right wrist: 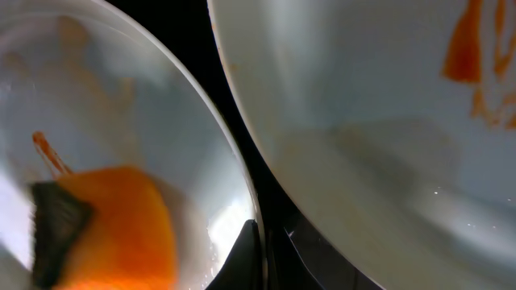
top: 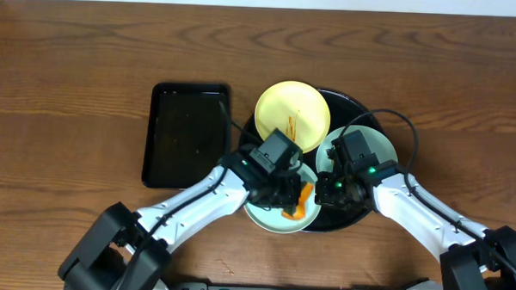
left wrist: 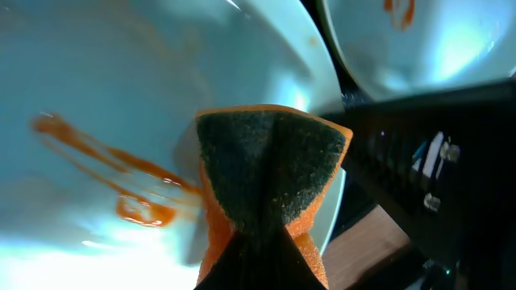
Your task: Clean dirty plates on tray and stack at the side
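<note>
Overhead: two trays [top: 350, 105], three plates [top: 374, 149]: one yellow plate [top: 292, 112] at 12 o'clock, two mint. My left gripper [top: 288, 198] clamps one sponge [top: 303, 201]; right gripper [top: 332, 191] closed.

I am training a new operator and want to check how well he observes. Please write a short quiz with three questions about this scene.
1. True or false: the left gripper holds an orange sponge.
2. Which colour is the plate at the back of the round tray? A pale yellow; B red; C black.
3. How many plates does the overhead view show in all?
Key: 1 true; 2 A; 3 three.
</note>
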You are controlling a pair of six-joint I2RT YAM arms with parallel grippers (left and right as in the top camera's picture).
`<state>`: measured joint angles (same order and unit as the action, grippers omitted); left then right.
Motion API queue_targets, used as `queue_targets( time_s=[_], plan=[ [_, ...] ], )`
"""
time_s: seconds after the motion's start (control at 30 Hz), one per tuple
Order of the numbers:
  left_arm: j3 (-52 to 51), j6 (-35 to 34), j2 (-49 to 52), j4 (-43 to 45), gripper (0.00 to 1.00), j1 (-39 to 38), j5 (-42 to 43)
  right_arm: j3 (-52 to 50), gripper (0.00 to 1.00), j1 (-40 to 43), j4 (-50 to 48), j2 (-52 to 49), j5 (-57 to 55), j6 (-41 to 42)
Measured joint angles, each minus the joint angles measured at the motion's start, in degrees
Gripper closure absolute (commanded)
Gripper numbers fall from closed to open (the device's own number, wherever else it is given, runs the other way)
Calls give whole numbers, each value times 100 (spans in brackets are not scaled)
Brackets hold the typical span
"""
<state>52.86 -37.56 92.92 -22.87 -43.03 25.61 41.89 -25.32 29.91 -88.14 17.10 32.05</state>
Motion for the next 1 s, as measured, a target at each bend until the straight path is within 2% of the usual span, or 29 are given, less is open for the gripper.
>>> queue_targets(
  time_s=[0.23,0.47,0.73,1.0],
  plan=[
    [0,-15,254,17,92,-39,-140,-2,99,0,0,0,-9,0],
    [15,50,295,39,92,31,-929,-2,99,0,28,0,-13,4],
    [28,212,264,22,92,525,-1563,0,99,0,52,0,-4,4],
    [107,693,-90,-697,92,750,-1810,0,99,0,109,0,2,4]
  ],
)
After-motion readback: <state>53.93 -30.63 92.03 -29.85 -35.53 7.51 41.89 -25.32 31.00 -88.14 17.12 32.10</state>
